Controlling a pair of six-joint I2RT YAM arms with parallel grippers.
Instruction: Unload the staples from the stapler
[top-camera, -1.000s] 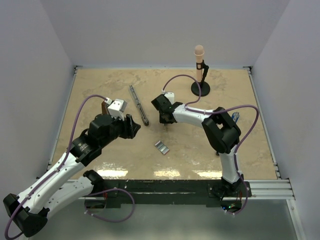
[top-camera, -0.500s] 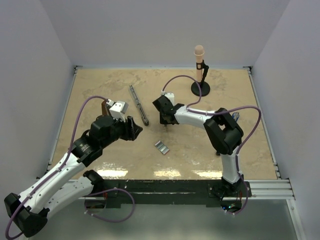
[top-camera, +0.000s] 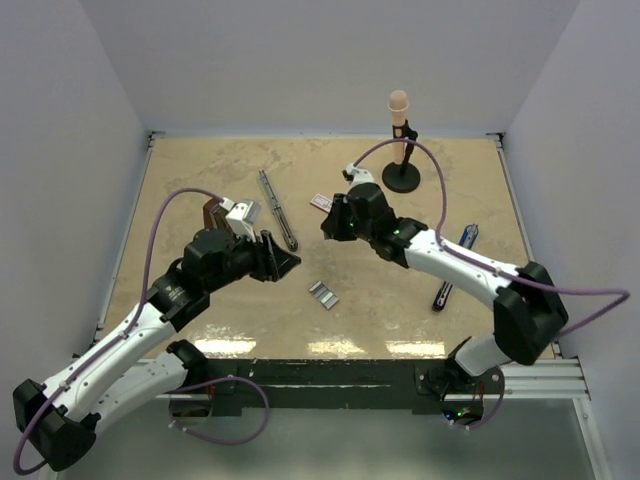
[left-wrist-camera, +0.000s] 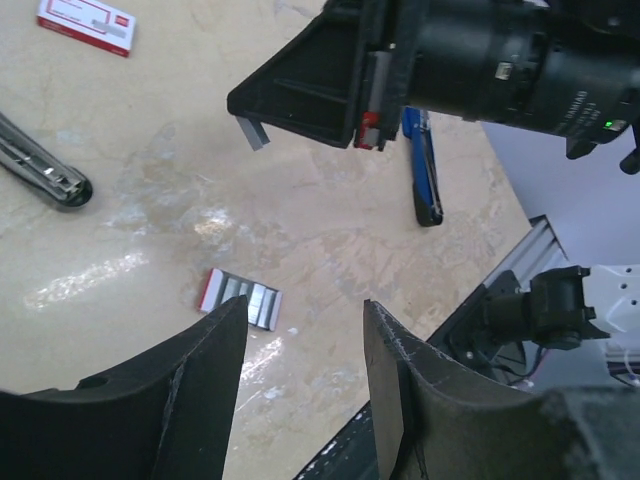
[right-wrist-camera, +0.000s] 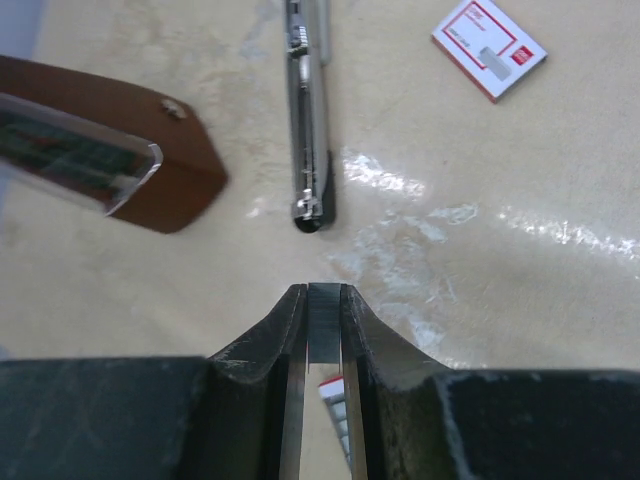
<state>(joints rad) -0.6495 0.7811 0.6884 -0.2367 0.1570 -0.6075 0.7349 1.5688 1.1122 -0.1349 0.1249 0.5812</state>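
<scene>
- You've got two in silvery ridged metal: a row of staple strips (top-camera: 322, 293) and a gripped staple strip (right-wrist-camera: 323, 325).
- One long grey metal stapler (top-camera: 278, 210) in your view.
- One small red-and-white flat box (top-camera: 322, 202).
- One slim blue-and-black tool (top-camera: 453, 268).
- One peach cylinder (top-camera: 398, 103) on one black round stand (top-camera: 402, 178).

You'll note: tabletop (top-camera: 200, 170) glossy, marbled stone look; staples (left-wrist-camera: 240, 298) ridged bright metal; stapler (right-wrist-camera: 307, 130) polished metal; box (right-wrist-camera: 489, 48) printed card; thin strip (right-wrist-camera: 323, 335) in your right hand (right-wrist-camera: 323, 292) dull grey metal; the hand itself matt black plastic.
</scene>
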